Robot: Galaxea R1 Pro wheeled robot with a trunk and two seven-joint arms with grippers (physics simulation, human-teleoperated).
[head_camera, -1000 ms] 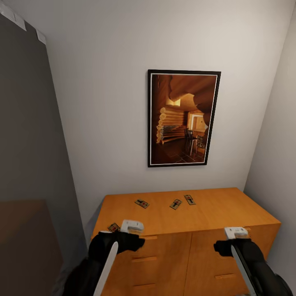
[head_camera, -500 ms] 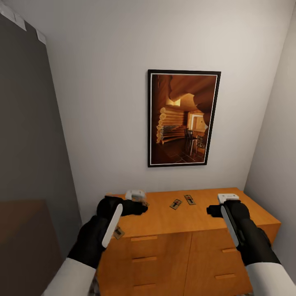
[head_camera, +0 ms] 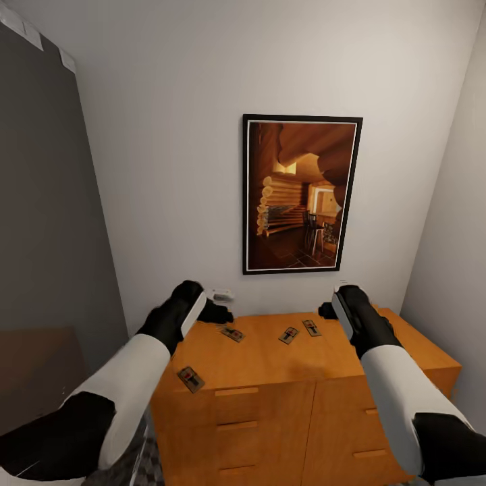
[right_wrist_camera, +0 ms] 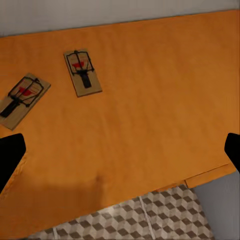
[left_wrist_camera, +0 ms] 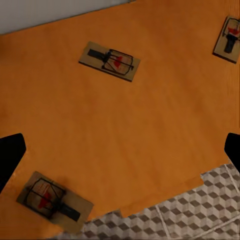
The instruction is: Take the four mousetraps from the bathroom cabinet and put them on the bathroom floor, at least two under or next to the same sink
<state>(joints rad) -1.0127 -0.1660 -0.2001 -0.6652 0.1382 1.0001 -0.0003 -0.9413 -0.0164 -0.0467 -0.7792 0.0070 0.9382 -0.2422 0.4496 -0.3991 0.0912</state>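
1. Four mousetraps lying flat on the cabinet top: one near the front left corner, one toward the back left, two more close together but apart near the back middle.
2. Seen from the left wrist: back-left trap, front-left trap by the edge, a third at the frame edge.
3. Seen from the right wrist: the middle pair, neither touching the other.
4. Left pincer raised above the cabinet's back left, over the back-left trap; fingertips spread wide, holding nothing.
5. Right pincer raised above the cabinet's back, right of the pair; fingertips spread wide, empty.
6. Patterned cube-tiled bathroom floor in front of the cabinet.
7. Framed picture on the wall above the cabinet.
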